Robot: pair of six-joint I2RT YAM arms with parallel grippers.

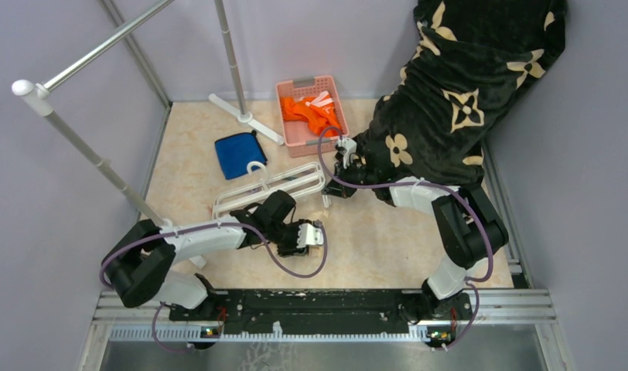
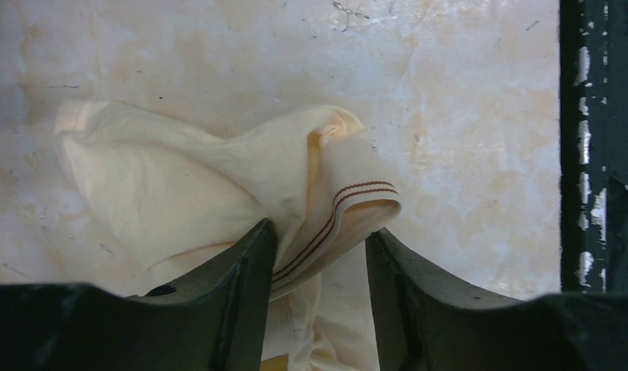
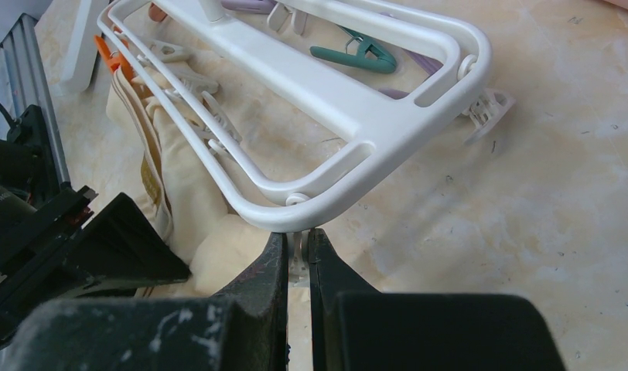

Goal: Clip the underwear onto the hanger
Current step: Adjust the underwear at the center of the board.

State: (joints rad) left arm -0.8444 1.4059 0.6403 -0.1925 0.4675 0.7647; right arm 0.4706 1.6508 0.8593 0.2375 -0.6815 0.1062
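Observation:
The underwear (image 2: 179, 178) is pale peach fabric crumpled on the table, partly under the hanger in the right wrist view (image 3: 179, 193). My left gripper (image 2: 320, 239) is open, its fingers either side of a raised fold with red stitching; the fabric touches one finger. It sits just in front of the hanger in the top view (image 1: 317, 236). The hanger (image 3: 357, 116) is a white barred frame held tilted off the table. My right gripper (image 3: 298, 247) is shut on a small white clip (image 3: 298, 261) hanging from the frame's near end, at its right end in the top view (image 1: 336, 185).
A pink basket (image 1: 330, 89) of orange clothes stands at the back. A folded blue cloth (image 1: 240, 154) lies left of it. A grey rack pole (image 1: 232, 62) rises behind. A black patterned blanket is draped at the right. Green (image 3: 353, 54) and orange (image 3: 102, 50) clips hang on the frame.

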